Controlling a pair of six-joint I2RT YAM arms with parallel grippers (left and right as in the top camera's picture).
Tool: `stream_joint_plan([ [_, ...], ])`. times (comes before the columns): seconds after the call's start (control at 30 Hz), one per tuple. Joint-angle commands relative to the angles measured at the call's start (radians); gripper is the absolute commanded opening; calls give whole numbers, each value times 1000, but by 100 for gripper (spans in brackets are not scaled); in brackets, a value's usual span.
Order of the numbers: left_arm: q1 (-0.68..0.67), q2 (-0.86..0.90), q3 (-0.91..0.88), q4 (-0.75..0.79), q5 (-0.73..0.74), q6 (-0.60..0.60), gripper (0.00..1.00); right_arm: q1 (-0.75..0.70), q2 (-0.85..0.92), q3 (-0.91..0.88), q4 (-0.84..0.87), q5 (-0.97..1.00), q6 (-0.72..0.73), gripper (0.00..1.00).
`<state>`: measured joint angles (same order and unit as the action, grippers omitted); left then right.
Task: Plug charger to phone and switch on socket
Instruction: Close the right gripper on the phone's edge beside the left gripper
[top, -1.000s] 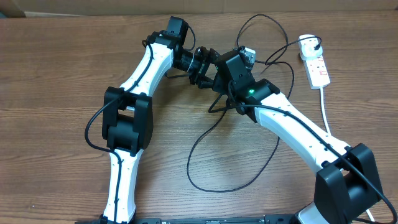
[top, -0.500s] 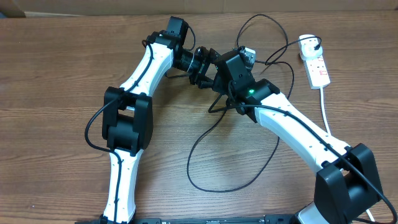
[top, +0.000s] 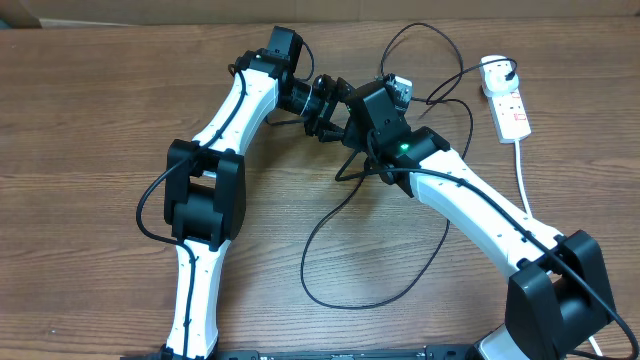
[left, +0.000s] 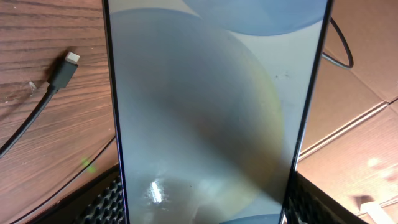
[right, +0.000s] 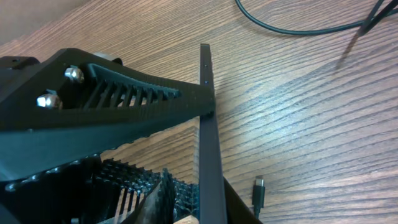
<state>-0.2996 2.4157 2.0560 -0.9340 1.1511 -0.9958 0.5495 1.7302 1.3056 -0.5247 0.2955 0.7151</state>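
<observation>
The phone (left: 205, 106) fills the left wrist view, its pale blue-grey screen facing the camera. My left gripper (left: 202, 202) is shut on its two long edges. In the right wrist view the phone (right: 208, 130) shows edge-on, and my right gripper (right: 208, 208) is closing across its thickness. In the overhead view both grippers, left (top: 332, 108) and right (top: 370, 102), meet at the back centre, and only one phone end (top: 399, 88) shows. The charger's connector tip (left: 69, 61) lies loose on the table, also seen in the right wrist view (right: 258, 190). The socket (top: 511, 108) lies at the back right with the white plug (top: 496, 71) in it.
The black charger cable loops over the table middle (top: 375, 300) and arcs behind the grippers (top: 440, 45). The socket's thick white cord (top: 525, 185) runs toward the right front. Cardboard (left: 367, 143) lines the table's far edge.
</observation>
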Motion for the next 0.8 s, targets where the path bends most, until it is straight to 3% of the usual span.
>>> stream_joint_plan([
  [0.0, -9, -56, 15, 1, 46, 9, 62, -4, 1, 10, 3, 11, 3, 17],
  [0.77, -18, -56, 15, 5, 24, 16, 65, -4, 1, 10, -8, 10, 3, 4],
])
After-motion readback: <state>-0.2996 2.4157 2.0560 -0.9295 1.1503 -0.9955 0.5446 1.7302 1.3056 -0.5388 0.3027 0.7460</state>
